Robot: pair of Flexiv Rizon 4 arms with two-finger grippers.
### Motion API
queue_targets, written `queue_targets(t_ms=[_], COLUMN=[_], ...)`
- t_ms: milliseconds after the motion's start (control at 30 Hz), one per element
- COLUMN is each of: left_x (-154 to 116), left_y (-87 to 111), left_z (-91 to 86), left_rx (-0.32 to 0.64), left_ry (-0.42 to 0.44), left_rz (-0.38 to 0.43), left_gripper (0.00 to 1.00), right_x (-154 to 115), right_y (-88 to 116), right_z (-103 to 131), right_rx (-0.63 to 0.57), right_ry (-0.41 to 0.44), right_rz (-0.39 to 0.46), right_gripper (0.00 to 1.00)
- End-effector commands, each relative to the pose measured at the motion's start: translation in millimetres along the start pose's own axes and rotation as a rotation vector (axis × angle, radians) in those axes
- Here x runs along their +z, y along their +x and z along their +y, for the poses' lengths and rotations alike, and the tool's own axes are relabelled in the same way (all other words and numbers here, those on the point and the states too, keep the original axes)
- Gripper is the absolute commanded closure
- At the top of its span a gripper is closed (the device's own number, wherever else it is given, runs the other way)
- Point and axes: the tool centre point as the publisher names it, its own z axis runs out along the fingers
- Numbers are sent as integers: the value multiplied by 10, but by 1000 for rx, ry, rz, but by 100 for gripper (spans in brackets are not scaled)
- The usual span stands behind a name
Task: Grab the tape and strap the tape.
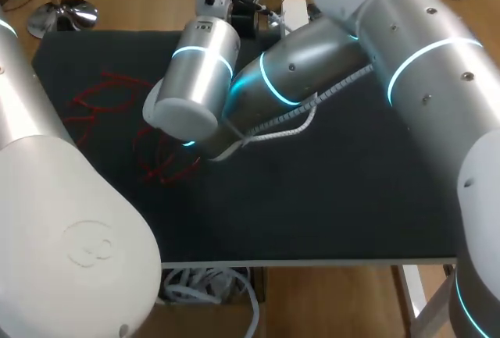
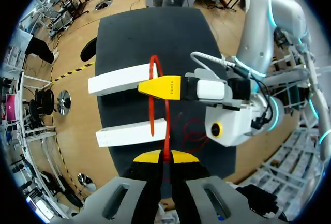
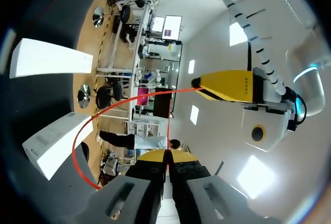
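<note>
Bright, even light falls on us from overhead. It leaves soft glare on our right arm (image 1: 437,18) and a pale sheen on our left arm (image 1: 70,229). The black table (image 1: 328,197) stays matte, with faint shadows. Pinched in our left gripper (image 2: 165,157), the red tape (image 2: 167,125) shows vivid.

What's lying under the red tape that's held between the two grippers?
Two white blocks on the black table lie below the red tape. The right gripper hides the farther block's end.
</note>
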Motion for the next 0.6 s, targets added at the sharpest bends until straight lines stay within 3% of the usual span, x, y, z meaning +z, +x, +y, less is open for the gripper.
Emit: queue_targets(t_ms=[33, 600], left_x=[-11, -11], left_y=[3, 3], left_z=[-2, -2], left_rx=[-1, -1], left_ry=[-3, -3], left_rz=[2, 2], left_gripper=[100, 100], right_x=[-41, -89], right_y=[-29, 25], right_z=[-64, -55], right_rx=[1, 101], right_ry=[-18, -69], right_rz=[-4, -33], right_gripper=[100, 100])
